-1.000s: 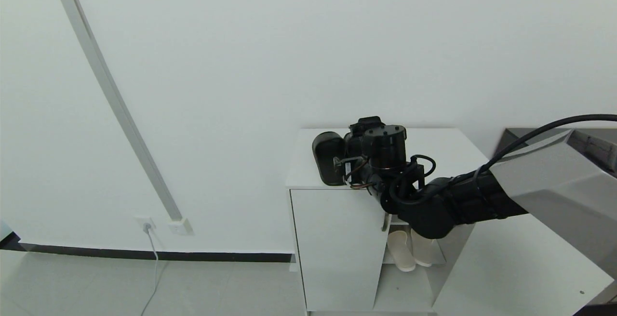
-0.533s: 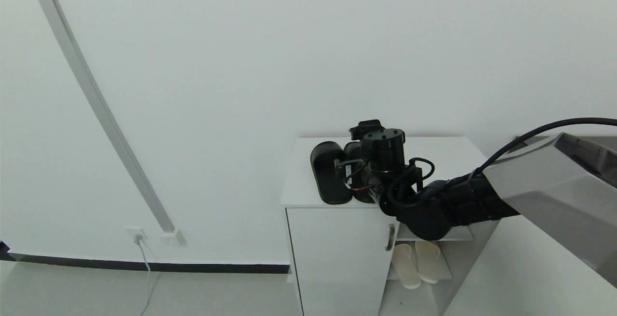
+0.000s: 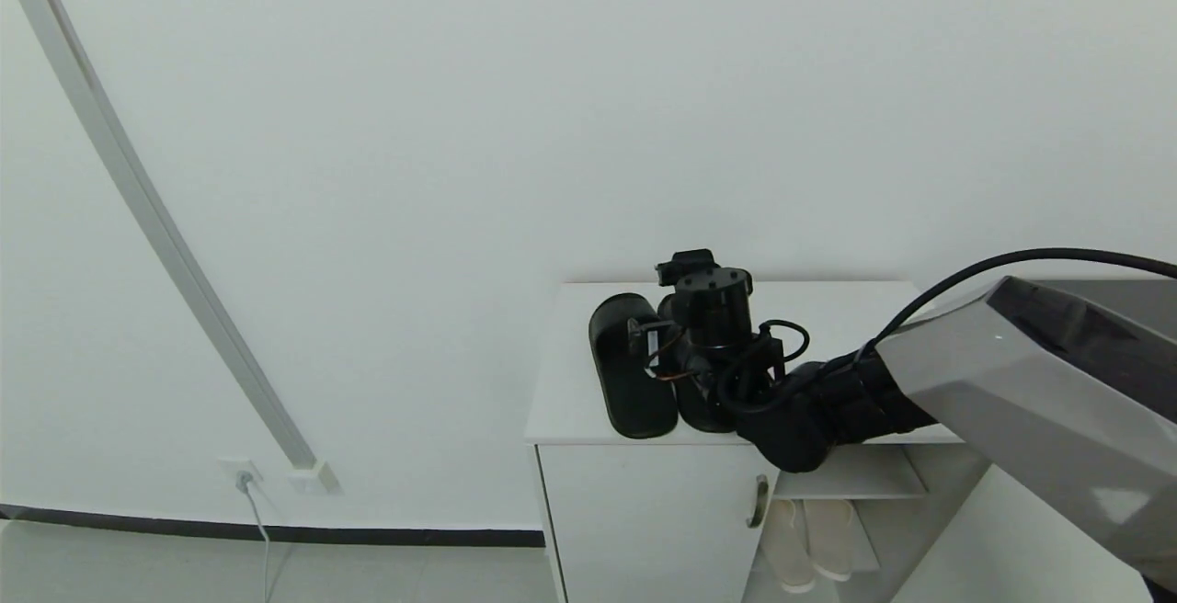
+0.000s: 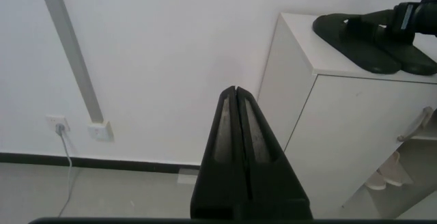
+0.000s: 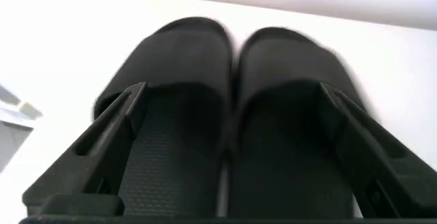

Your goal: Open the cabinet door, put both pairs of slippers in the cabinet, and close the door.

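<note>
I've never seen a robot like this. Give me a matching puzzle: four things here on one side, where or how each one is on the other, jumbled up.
Things:
1. black slippers
2. white slippers
3. left gripper
4. right gripper

Place or state:
A. shut tight
B. on a shelf inside the cabinet
C. on the cabinet's top
D. open wide

Pairs: 1-C, 2-B, 3-A, 4-D
</note>
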You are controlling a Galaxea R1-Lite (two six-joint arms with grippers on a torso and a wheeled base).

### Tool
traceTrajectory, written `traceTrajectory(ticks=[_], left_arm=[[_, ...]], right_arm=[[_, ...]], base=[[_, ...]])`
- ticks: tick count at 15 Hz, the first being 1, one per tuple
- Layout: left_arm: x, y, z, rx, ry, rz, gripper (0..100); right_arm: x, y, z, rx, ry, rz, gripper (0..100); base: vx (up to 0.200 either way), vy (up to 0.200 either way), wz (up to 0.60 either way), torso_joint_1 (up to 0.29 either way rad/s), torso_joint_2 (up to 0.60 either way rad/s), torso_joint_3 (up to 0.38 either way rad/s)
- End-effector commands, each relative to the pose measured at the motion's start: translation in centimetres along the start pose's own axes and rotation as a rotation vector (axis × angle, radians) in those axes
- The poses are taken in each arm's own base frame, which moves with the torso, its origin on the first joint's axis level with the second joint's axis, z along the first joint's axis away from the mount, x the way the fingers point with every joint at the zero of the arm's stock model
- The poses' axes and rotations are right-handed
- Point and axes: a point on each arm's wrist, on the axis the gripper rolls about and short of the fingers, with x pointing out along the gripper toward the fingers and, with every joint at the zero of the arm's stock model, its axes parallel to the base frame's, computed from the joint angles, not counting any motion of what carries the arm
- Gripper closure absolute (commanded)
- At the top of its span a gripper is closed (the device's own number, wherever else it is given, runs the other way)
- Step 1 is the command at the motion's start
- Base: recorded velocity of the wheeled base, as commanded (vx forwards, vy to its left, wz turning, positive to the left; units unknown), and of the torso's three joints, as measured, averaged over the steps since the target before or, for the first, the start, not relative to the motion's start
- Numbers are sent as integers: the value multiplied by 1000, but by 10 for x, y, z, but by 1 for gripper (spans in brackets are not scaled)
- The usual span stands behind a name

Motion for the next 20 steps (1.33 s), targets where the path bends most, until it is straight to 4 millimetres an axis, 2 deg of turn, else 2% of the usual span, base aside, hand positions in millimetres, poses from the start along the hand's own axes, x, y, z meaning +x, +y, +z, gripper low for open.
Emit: traceTrajectory(ticks=[1, 8, 12, 17, 18, 20], left_arm=[[0, 0, 0, 0, 0, 1, 100], [0, 0, 0, 0, 1, 1, 100], [0, 0, 0, 0, 0, 1, 100], [0, 0, 0, 0, 0, 1, 100], [0, 0, 0, 0, 0, 1, 100], [0, 0, 0, 0, 0, 1, 100]], right_arm=[[9, 4, -17, -5, 6, 2, 0], [26, 8, -26, -2, 3, -5, 0], [51, 0, -34, 8, 0, -39, 0], [57, 0, -25, 19, -14, -45, 0], [57, 0, -26, 18, -13, -45, 100], [57, 0, -26, 17, -13, -45, 100]], base=[[0, 0, 0, 0, 0, 0], [0, 0, 0, 0, 0, 0], [0, 0, 0, 0, 0, 0], [0, 0, 0, 0, 0, 0], [0, 0, 0, 0, 0, 0], [0, 0, 0, 0, 0, 0]])
